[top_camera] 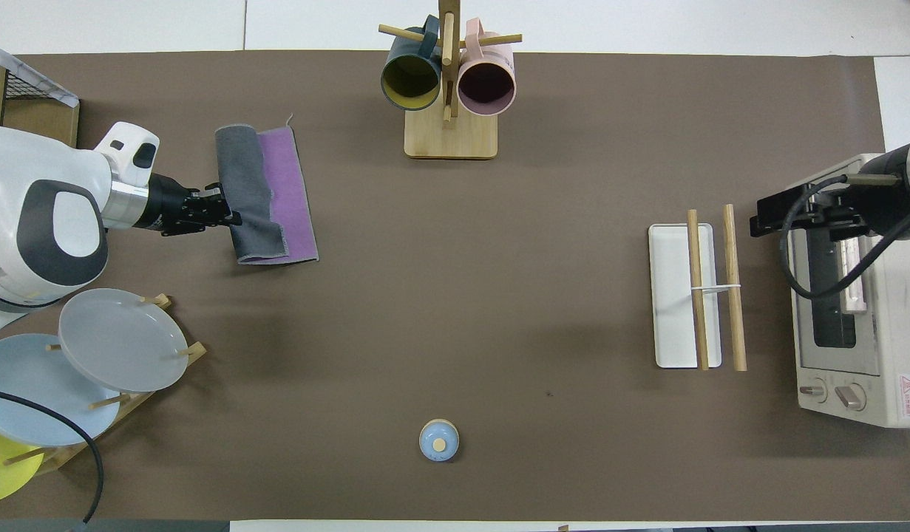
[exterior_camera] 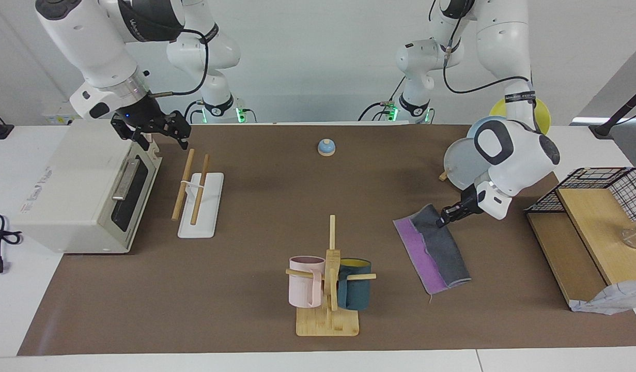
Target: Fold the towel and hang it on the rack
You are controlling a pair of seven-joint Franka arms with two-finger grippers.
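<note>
The left claw point(exterior_camera: 444, 217) touches the towel's point(exterior_camera: 441, 250) folded grey edge; whether it grips, I cannot tell. The rack point(exterior_camera: 200, 204) lies toward 9 o'clock in the facing view, beside the moving right claw point(exterior_camera: 160, 135), whose fingers are apart.

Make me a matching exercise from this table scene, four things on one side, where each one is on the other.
1 towel
2 rack
3 bell
4 pink mug

A beside the toaster oven
B hung on the mug tree
C at the left gripper
D alone, mid-table, nearest the robots

Pairs: 1-C, 2-A, 3-D, 4-B
</note>
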